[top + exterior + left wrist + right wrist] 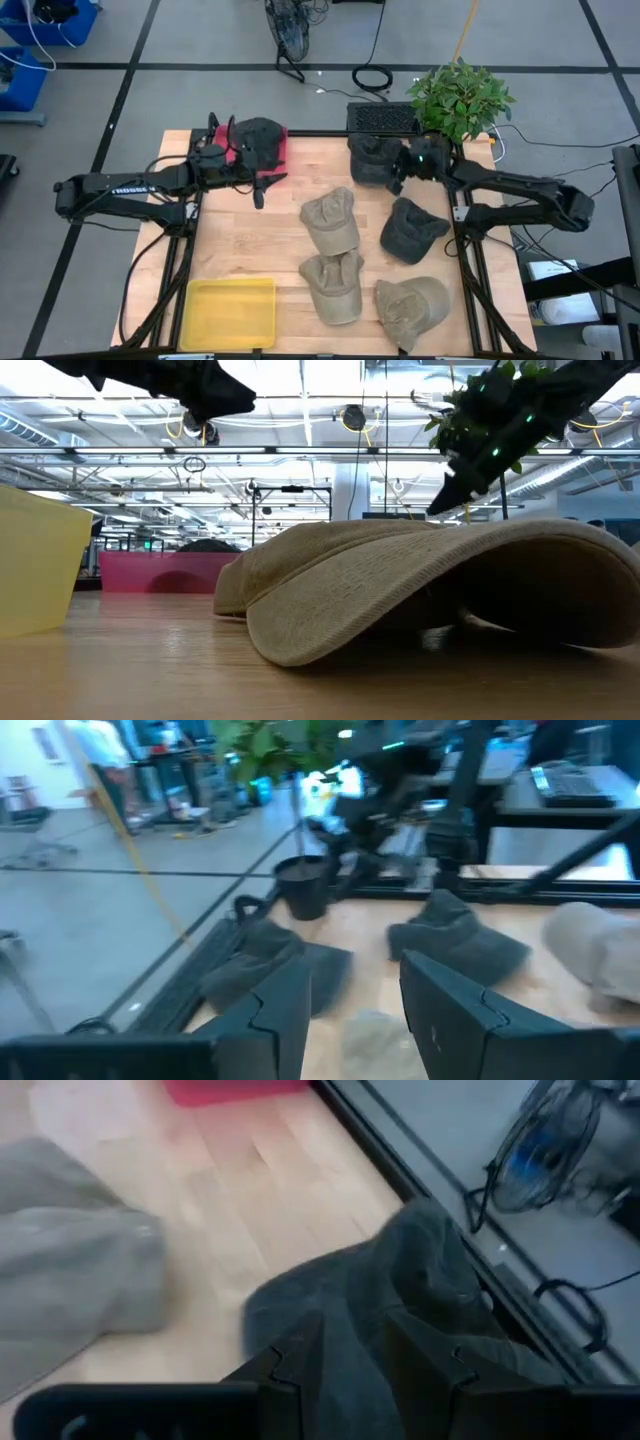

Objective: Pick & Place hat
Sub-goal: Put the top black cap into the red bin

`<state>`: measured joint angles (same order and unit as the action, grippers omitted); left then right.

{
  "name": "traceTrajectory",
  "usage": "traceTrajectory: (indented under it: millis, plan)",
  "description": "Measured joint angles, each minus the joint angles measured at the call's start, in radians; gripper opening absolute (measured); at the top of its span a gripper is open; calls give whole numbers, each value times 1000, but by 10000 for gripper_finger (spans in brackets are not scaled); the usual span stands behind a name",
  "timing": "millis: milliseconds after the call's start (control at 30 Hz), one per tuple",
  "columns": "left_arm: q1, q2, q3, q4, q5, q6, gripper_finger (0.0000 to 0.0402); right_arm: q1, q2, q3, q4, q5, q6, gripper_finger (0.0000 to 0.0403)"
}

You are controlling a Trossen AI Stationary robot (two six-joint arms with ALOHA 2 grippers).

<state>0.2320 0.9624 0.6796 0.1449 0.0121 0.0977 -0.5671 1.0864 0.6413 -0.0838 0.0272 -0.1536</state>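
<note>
A: Where are the hats on the desk?

B: Seen from above, three tan hats cluster at the middle and near right. Two dark grey hats lie to the right, one of them at the far edge under the right hand. Another dark hat sits in a red tray at the far left edge.

A: And the containers?

B: The red tray holds that dark hat. A yellow tray at the near left corner has nothing in it.

A: What are the hands doing?

B: The left hand hangs just beside the red tray, fingers spread, gripping nothing. The right hand hovers over the far dark grey hat, fingers parted above its fabric.

A: Any open room?

B: Bare wood runs down the left side, between the two trays. A potted plant crowds the far right corner.
</note>
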Motion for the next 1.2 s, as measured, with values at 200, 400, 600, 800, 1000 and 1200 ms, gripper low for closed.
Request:
traceTrajectory:
  millis: [200,400,600,800,1000,1200]
  plan:
    - [-7,31,-7,21,15,32,159,-148,155,7,113,-123,-47,96]
    - [-6,32,-6,32,16,47,159,-174,331,87,110,-132,-84,96]
    - [-6,32,-6,28,16,48,159,-189,426,124,120,-130,-119,97]
    - [-6,32,-6,11,16,50,159,-207,482,124,123,-81,-125,127]
    - [-6,32,-6,-8,15,50,159,-209,488,123,117,-133,-121,140]
    - [-6,32,-6,-31,15,49,159,-210,426,122,117,-140,-124,139]
